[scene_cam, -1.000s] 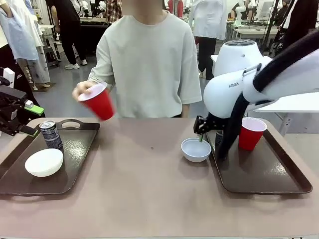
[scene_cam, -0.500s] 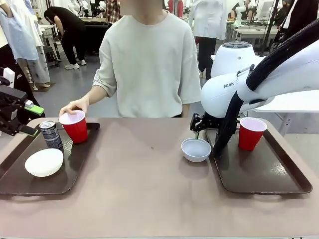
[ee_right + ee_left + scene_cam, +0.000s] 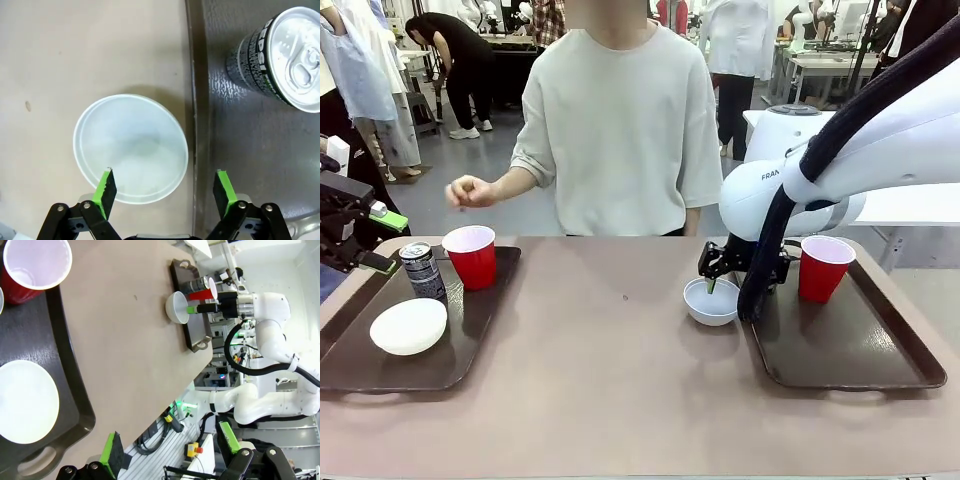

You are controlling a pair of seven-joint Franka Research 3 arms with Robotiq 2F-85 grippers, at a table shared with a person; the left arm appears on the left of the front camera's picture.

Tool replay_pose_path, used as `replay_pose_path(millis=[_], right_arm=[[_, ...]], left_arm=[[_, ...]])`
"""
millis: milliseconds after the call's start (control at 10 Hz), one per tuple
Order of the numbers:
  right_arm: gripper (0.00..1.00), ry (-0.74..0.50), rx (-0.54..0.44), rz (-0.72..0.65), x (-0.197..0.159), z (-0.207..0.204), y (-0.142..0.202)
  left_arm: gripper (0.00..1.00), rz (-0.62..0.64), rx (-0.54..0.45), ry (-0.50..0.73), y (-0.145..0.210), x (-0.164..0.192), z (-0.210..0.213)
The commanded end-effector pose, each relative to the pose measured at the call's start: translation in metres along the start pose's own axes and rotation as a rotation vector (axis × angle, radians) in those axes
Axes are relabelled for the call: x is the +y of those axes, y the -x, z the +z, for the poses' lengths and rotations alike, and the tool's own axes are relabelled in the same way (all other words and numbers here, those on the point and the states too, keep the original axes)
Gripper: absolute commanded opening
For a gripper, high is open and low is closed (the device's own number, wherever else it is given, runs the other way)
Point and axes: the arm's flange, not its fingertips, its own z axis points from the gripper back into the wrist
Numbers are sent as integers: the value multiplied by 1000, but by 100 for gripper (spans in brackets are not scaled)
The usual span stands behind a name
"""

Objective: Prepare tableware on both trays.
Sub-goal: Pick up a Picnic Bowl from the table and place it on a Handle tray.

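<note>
So the person just set the red cup (image 3: 470, 256) down on the left tray (image 3: 380, 372) by the can (image 3: 421, 270) and bowl, hand (image 3: 468, 192) now pulled away, so that side looks complete. The last bowl (image 3: 712, 301) sits on the tabletop, touching the right tray (image 3: 850, 370)'s left rim. The right gripper (image 3: 165, 189) is wide open, empty, one finger over the bowl, lowering toward its rim. The left gripper (image 3: 170, 446) is open too, idle.

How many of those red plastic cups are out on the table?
2. One red plastic cup stands upright on the dark brown tray at the robot's left, beside a dark can. The other red cup stands on the right-hand tray, beside the robot's arm.
</note>
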Motion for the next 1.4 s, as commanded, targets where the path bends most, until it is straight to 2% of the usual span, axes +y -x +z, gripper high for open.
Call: replay_pose_path(millis=[0, 600, 700, 800, 900, 1000, 1100, 1200, 1300], right_arm=[[100, -23, 13, 7, -3, -6, -9], [41, -47, 51, 44, -3, -14, -13], [53, -46, 55, 48, -2, -14, -13], [21, -44, 55, 49, -2, -14, -13], [33, -43, 55, 51, -1, -14, -13], [1, -39, 56, 51, 0, -14, -12], [13, -35, 57, 52, 0, -13, -11], [0, -29, 59, 59, 1, -12, -8], [0, -21, 66, 74, 3, -6, -3]], left_arm=[[100, -23, -8, 19, 1, 1, 1], [100, -23, -8, 19, 1, 1, 1], [100, -23, -8, 19, 1, 1, 1], [100, -23, -8, 19, 1, 1, 1], [100, -23, -8, 19, 1, 1, 1], [100, -23, -8, 19, 1, 1, 1], [100, -23, -8, 19, 1, 1, 1], [100, -23, -8, 19, 1, 1, 1], [100, -23, -8, 19, 1, 1, 1]])
